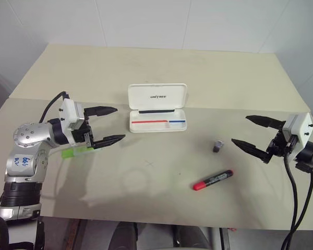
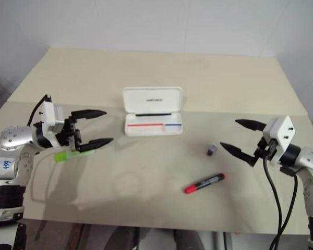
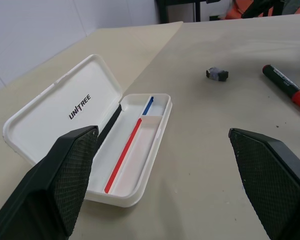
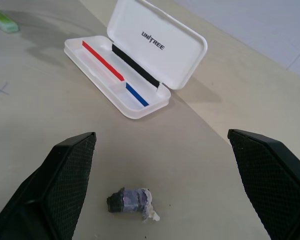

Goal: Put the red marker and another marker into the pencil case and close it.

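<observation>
Pencil case (image 1: 157,109): flat white hard case, rounded corners, on the counter (image 1: 161,67) mid-scene; lid up and leaning back, small dark logo inside the lid, red and blue lines along the tray.
Red marker (image 1: 213,179): black barrel with white print, red cap end; lies flat on the counter toward the robot's right, well apart from the case.
Green marker (image 1: 75,151): light green, slim, lying just under the left gripper.
Grey piece (image 1: 218,146): small, cap-like, between the case and the red marker.
Left gripper (image 1: 107,125): fingers spread wide, holding nothing.
Right gripper (image 1: 250,133): fingers spread wide, empty, beside the grey piece.
</observation>
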Tool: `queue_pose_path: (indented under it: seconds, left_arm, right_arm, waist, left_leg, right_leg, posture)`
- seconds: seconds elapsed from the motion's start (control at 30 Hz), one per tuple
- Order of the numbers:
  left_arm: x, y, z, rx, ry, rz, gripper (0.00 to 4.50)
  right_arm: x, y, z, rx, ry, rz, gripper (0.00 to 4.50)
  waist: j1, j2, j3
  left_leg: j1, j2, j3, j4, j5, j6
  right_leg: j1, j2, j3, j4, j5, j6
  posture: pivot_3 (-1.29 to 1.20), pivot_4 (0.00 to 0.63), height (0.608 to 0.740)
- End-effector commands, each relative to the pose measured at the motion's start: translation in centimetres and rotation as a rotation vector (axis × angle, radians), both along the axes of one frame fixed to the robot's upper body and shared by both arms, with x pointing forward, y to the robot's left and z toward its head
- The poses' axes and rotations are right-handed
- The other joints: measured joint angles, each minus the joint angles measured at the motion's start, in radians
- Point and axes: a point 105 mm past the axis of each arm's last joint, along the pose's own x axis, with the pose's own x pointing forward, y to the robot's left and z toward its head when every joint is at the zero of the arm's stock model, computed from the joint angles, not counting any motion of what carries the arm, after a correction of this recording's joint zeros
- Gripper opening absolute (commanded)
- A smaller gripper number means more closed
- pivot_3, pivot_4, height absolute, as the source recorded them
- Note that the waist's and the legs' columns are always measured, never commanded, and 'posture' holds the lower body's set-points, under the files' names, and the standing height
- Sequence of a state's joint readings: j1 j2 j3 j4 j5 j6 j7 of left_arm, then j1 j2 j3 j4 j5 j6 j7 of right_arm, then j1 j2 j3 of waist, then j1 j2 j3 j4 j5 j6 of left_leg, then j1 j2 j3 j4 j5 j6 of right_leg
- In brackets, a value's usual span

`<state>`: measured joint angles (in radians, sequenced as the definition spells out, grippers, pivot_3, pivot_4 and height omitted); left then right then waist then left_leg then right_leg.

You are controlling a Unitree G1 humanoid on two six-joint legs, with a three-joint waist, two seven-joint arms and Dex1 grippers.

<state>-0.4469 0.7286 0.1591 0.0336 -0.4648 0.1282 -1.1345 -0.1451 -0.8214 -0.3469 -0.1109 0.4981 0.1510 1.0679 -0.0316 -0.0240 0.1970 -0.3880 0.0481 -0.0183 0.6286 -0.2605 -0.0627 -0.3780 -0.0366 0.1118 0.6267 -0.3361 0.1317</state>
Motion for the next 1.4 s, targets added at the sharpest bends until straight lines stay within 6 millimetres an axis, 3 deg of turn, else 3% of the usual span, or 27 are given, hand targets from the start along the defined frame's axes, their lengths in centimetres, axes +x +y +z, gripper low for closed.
queue_pose_path:
  seconds: [0.03,0.13,0.27,0.5,0.6,0.77,1.07,1.4]
  left_arm:
    - [-0.4,0.8,1.2,0.017,-0.056,0.019,4.45]
    - [-0.6,0.4,0.9,-0.007,-0.056,0.027,4.45]
    - [-0.8,0.0,0.7,0.003,-0.050,0.002,4.45]
    - [-0.8,0.1,0.4,0.000,-0.049,0.001,4.45]
    - [-1.3,0.0,0.4,-0.009,-0.039,-0.016,3.87]
    - [-0.5,0.3,0.4,0.014,-0.047,0.020,2.31]
    - [2.5,-1.6,-1.1,0.150,0.017,-0.026,2.31]
    - [6.5,-3.2,-2.0,0.348,0.064,-0.062,2.31]
  right_arm:
    - [0.0,0.8,1.0,0.008,-0.038,0.043,4.50]
    - [0.3,1.5,0.3,0.008,-0.009,0.075,4.50]
    - [1.1,3.1,2.0,0.028,-0.034,0.139,4.50]
    - [1.5,5.6,2.5,0.028,-0.062,0.237,4.50]
    - [1.3,7.1,3.3,0.053,-0.097,0.289,4.50]
    - [1.4,8.3,4.1,0.054,-0.119,0.331,4.50]
    - [-0.2,9.9,3.9,0.060,-0.111,0.388,4.50]
    - [-1.4,11.0,5.0,0.054,-0.133,0.454,4.50]
  waist:
    - [-0.001,0.000,0.000]
    - [-0.003,0.000,0.000]
    - [-0.003,0.000,0.000]
    - [0.000,0.000,0.000]
    - [0.000,0.000,0.000]
    - [0.000,0.000,0.000]
    - [0.004,0.000,0.001]
    - [0.003,0.000,0.001]
  left_leg:
    - [0.000,0.000,0.000,0.000,0.000,0.000]
    - [0.001,0.000,0.000,0.000,0.000,0.000]
    - [0.000,0.000,0.001,0.001,0.000,0.000]
    - [0.000,0.000,0.001,0.000,0.000,0.000]
    - [-0.001,0.000,0.001,0.000,0.000,0.000]
    - [-0.001,0.001,0.001,0.000,0.000,0.000]
    - [-0.002,0.000,0.001,0.000,0.000,0.000]
    - [-0.005,0.000,0.002,0.001,0.000,0.000]
  right_leg:
    - [0.000,0.000,0.000,0.000,0.000,0.000]
    - [0.000,0.000,0.000,0.000,0.000,0.000]
    - [0.000,0.000,0.001,0.001,0.000,0.001]
    - [-0.001,0.000,0.000,0.000,0.000,0.001]
    - [-0.001,0.000,0.001,0.000,0.000,0.001]
    - [-0.003,0.000,0.001,0.001,0.000,0.001]
    - [-0.003,-0.001,0.000,0.001,0.000,0.001]
    - [-0.008,0.001,0.001,0.003,0.000,0.001]
  posture:
    - [0.00,0.150,0.740]
    - [0.00,0.150,0.740]
    - [0.00,0.150,0.740]
    - [0.00,0.150,0.740]
    - [0.00,0.150,0.740]
    - [0.00,0.150,0.740]
    - [0.00,0.150,0.740]
    - [0.00,0.150,0.740]
